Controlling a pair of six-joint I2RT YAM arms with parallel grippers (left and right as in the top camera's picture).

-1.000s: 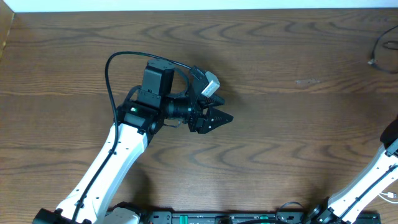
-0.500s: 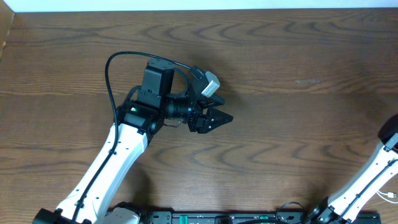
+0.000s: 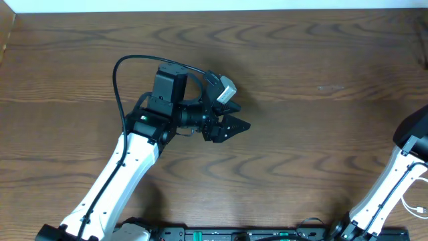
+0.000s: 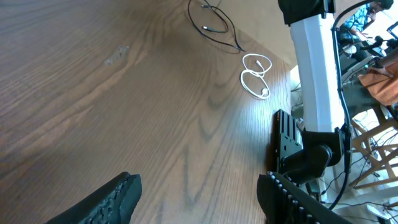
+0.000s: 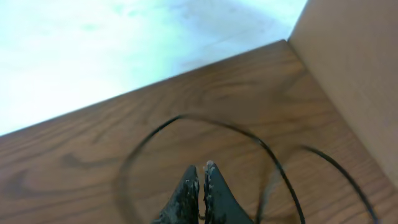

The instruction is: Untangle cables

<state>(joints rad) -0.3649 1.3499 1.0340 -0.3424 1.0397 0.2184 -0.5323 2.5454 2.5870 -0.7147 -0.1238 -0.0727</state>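
In the left wrist view the black cable (image 4: 214, 26) lies in loose loops at the far end of the wooden table, and the white cable (image 4: 255, 73) is coiled apart from it near the right arm (image 4: 311, 68). My left gripper (image 4: 199, 193) is open and empty, well above bare wood, and shows mid-table in the overhead view (image 3: 235, 126). In the right wrist view my right gripper (image 5: 202, 168) is shut, with the black cable (image 5: 249, 134) looping blurred around its tips and seemingly pinched. Both arms show overhead. Part of the white cable shows there.
A beige box wall (image 5: 351, 74) stands just right of the right gripper, at the table's far corner, with pale floor (image 5: 124, 43) beyond the edge. The right arm's black base (image 4: 292, 146) sits at the table edge.
The black cable seen at the overhead view's top right edge has slid out of sight. The right arm has moved further into view. The left arm has not moved.
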